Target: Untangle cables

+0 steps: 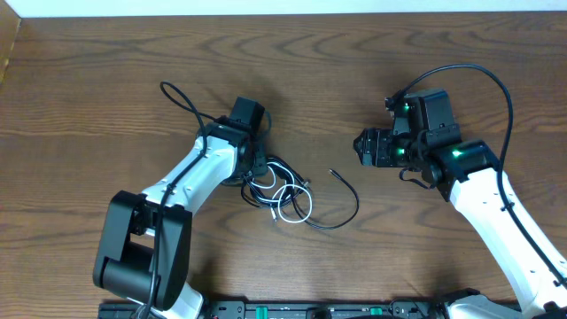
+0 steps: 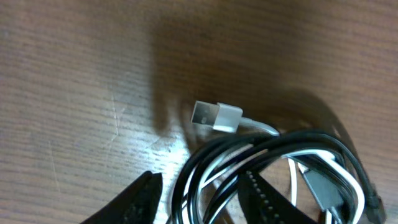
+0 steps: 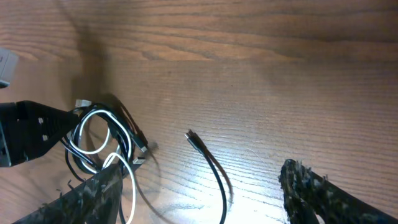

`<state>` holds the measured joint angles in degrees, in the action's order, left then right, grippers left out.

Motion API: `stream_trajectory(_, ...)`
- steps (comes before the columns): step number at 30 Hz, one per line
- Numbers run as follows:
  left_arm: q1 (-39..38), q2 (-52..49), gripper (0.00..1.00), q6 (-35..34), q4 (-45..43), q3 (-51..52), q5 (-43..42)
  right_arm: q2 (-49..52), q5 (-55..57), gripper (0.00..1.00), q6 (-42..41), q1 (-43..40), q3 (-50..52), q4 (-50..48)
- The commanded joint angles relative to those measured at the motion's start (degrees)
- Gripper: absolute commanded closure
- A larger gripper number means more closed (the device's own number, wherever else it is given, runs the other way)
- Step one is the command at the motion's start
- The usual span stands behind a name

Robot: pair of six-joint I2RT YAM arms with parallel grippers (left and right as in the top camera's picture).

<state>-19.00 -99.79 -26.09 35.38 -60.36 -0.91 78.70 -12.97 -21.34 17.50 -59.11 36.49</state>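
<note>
left wrist shows white usb plug (image 2: 214,116), hidden overhead; left claw (image 2: 202,186) parted astride cables (image 2: 280,146); right claw (image 3: 205,193) gaping, empty

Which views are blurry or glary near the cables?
Left wrist: soft, the white cable's silver-tipped plug fuzzy, dark shadow on the brown wooden table behind it. Right wrist: own dark fingers blurred, glare on wood beside the thin black cable's plug end. Overhead: sharp, even light.
</note>
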Motion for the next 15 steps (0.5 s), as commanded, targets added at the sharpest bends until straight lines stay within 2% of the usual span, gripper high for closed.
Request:
stream_trajectory(1, -0.02, -0.63, 0.65, -1.73, -0.68, 0.57, 2.05, 0.2, 0.63, 0.22, -0.46, 0.39, -0.02, 0.24)
stream_trajectory(2, -0.02, -0.63, 0.7, -2.36, -0.79, 0.57, 2.03, 0.2, 0.63, 0.22, -0.46, 0.39, -0.02, 0.37)
stream_trajectory(3, -0.04, -0.63, 0.71, -2.36, -0.79, 0.57, 2.03, 0.2, 0.63, 0.22, -0.46, 0.39, -0.02, 0.44)
stream_trajectory(14, -0.04, -2.95, 0.72, -2.32, 0.52, 0.57, 0.26, 0.2, 0.63, 0.21, -0.46, 0.39, -0.02, 0.61)
stream_trajectory(15, -0.04, -3.43, 0.76, -2.36, 0.5, 0.57, -0.57, 0.2, 0.63, 0.22, -0.46, 0.39, -0.02, 0.61)
